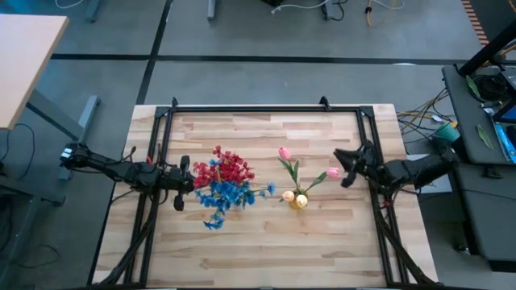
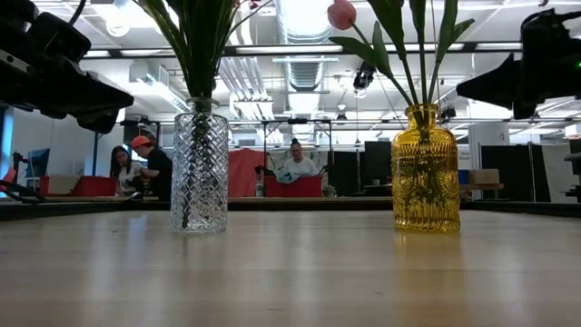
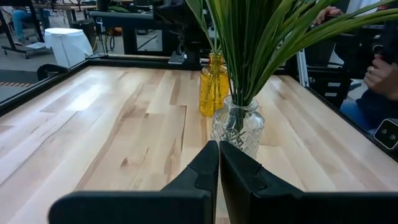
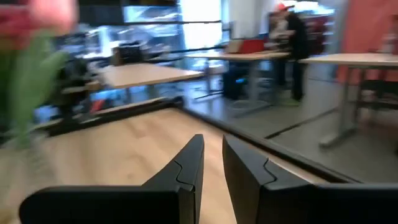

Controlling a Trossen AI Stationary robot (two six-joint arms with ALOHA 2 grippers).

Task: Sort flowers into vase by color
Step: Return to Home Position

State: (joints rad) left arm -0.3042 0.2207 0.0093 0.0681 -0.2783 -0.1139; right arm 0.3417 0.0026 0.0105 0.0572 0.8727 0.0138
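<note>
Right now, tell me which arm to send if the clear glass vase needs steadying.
Left, probably. The left gripper sits right beside the clear glass vase of red and blue flowers, pointing at it. The right gripper hangs across the table, beyond the yellow vase.

Table [image 1: 266,242]: light wood planks, grain visible, smooth, satin sheen.
Frame [image 1: 242,108], along 12, 3 and 9 o'clock sides of table: black metal, matt.
Clear vase [image 2: 200,168], 9 o'clock of table centre: glass, diamond-cut relief, glossy.
Yellow vase [image 2: 425,173], 3 o'clock of table centre: amber glass, embossed pattern, glossy.
Stems [image 3: 261,43]: green, smooth, plastic-looking, slight sheen.
Tulip bud [image 2: 342,14]: pink, matt.
Red and blue blossoms: material not discernible.
Left gripper [image 3: 218,146], right gripper [image 4: 212,140]: black plastic, smooth, matt.
</note>
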